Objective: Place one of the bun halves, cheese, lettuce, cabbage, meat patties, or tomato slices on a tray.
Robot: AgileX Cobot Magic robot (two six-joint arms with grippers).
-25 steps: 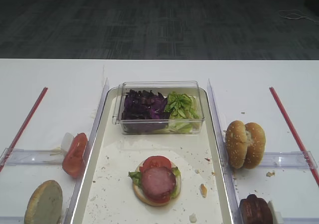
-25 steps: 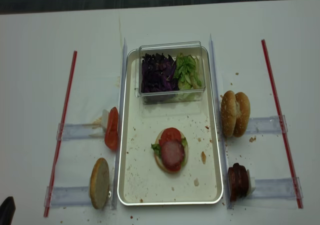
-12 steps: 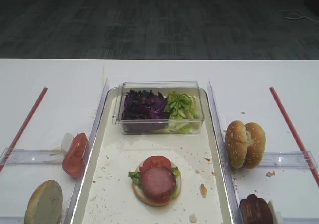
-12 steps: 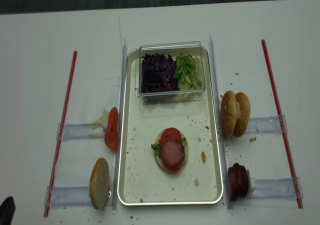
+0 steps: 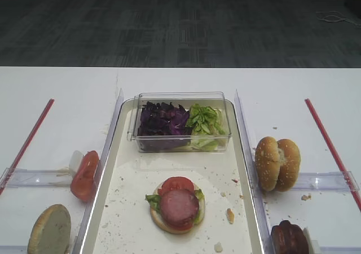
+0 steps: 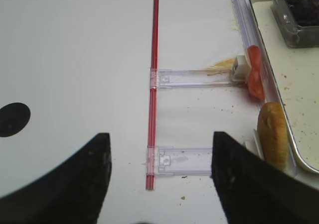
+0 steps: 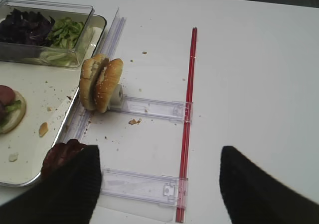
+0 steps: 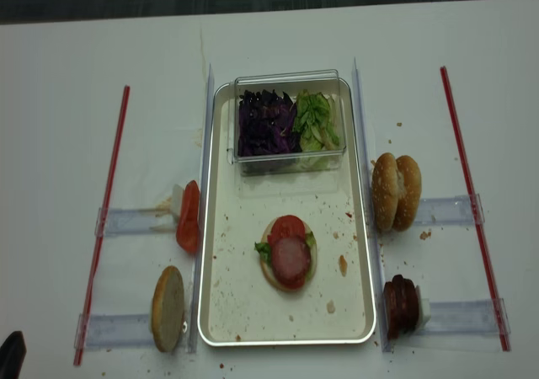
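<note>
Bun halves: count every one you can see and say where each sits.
4. One under the stack on the tray; one standing left of the tray; two standing together on its right. Others may be hidden.

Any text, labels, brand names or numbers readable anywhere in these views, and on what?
None. No words, numbers or logos show on the tray, the clear plastic box, the clear plastic rails or the red strips.
The left gripper and right gripper carry no marking either.
</note>
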